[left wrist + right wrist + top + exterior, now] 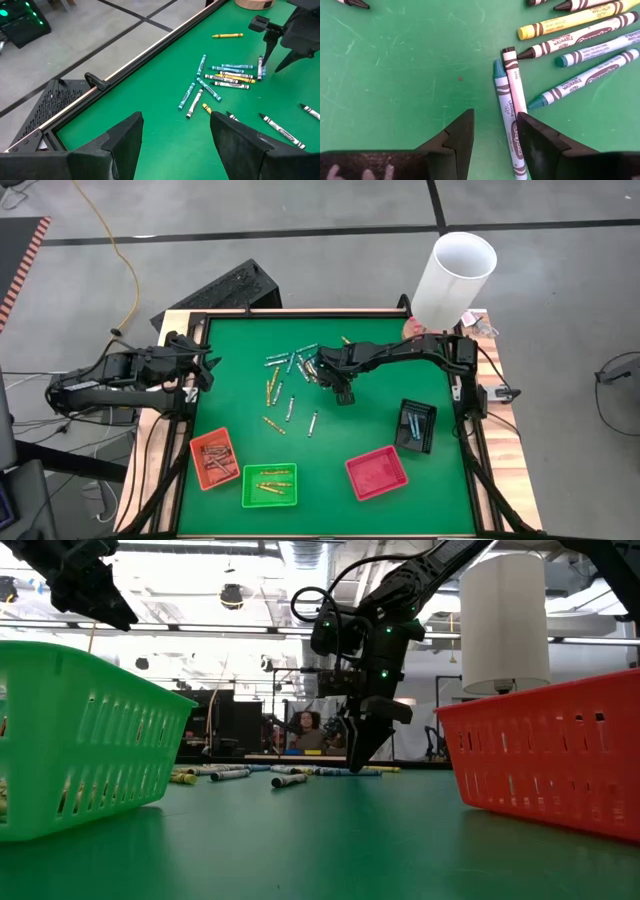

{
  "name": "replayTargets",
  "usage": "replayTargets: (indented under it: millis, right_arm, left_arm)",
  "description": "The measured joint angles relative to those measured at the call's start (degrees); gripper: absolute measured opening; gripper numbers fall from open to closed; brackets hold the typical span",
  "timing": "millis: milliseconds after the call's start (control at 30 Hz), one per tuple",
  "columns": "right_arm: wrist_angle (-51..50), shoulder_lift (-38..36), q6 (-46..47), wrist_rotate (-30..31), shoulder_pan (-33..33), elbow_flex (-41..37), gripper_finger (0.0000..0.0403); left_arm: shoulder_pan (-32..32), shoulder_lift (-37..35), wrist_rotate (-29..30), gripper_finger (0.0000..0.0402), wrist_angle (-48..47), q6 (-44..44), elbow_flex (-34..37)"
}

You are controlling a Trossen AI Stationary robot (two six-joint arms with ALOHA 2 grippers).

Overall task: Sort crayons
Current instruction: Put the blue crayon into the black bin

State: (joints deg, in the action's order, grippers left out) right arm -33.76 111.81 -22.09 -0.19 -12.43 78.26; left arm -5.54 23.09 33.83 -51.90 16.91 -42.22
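Green mesh tray (80, 730) and red tray (550, 755) stand nearest in the low view, both cut off by the picture's edges. Beyond them, crayons (285, 375): thin paper-wrapped sticks with dark banded ends, in yellow, teal, brown and grey, scattered loose on the green table (350, 435) toward its far middle. Right gripper (492, 130): fingers parted, empty, tips poised just over a brown and a teal crayon lying side by side. Left gripper (175, 135): fingers wide apart, empty, raised at the table's far left corner. Orange tray (214, 458) and black tray (416, 425) hold sticks; their colours are hard to make out.
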Motion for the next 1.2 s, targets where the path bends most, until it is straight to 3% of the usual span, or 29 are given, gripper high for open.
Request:
replayTargets:
  millis: [1200]
  right_arm:
    - [3.6, 0.0, 1.3, -1.5, -0.1, -2.7, 0.0175]
  left_arm:
    - [0.0, 0.0, 0.0, 0.0223, 0.0, 0.0, 0.0]
